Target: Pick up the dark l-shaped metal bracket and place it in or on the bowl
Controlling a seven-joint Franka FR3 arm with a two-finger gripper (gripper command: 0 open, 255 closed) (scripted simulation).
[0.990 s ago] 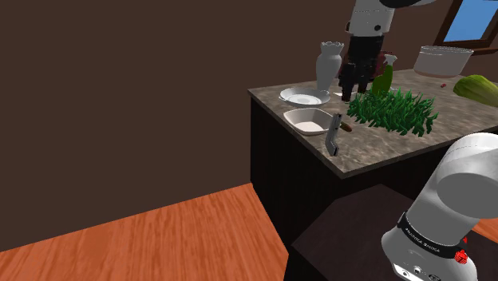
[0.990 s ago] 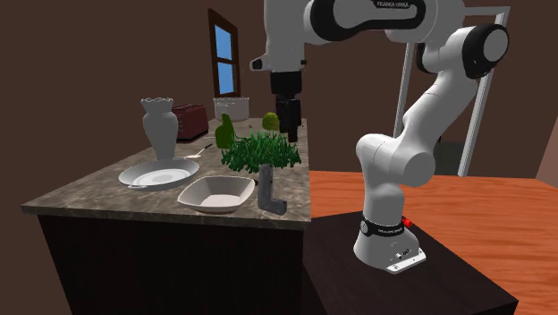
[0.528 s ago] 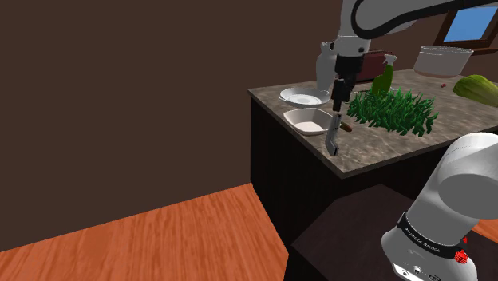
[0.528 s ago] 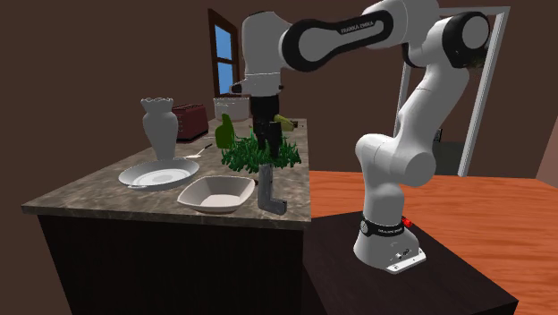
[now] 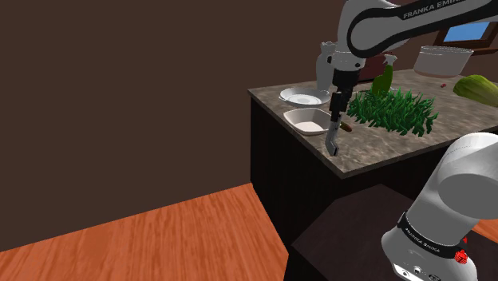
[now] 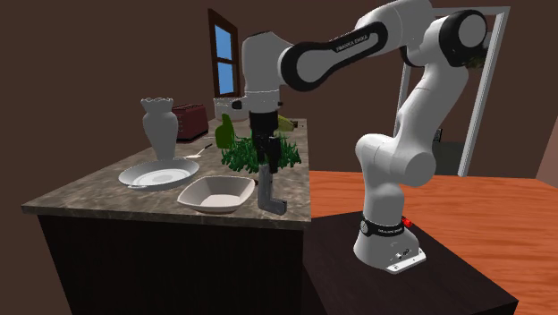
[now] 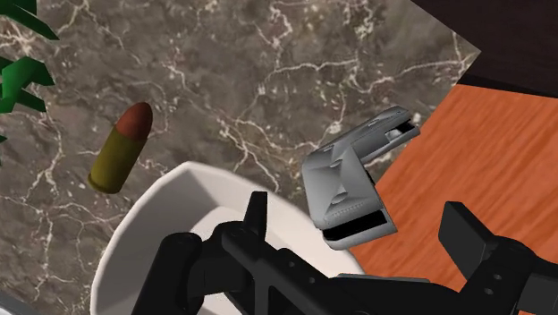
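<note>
The black two-finger gripper [image 7: 358, 219], jaws spread apart just above the grey L-shaped metal bracket [image 7: 347, 183] standing at the marble counter's [image 7: 268, 80] edge beside the white bowl [image 7: 170, 242], could clip and topple it onto the orange floor [image 7: 483, 152].

The bracket [image 7: 344, 183] is showing silvery grey, the bowl [image 7: 170, 224] plain white; the bench [image 7: 268, 80] is showing dark brown stone with white veins.

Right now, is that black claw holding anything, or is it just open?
Gripper: open, holding nothing; the grey L-shaped bracket stands between its fingers, not clasped.
</note>
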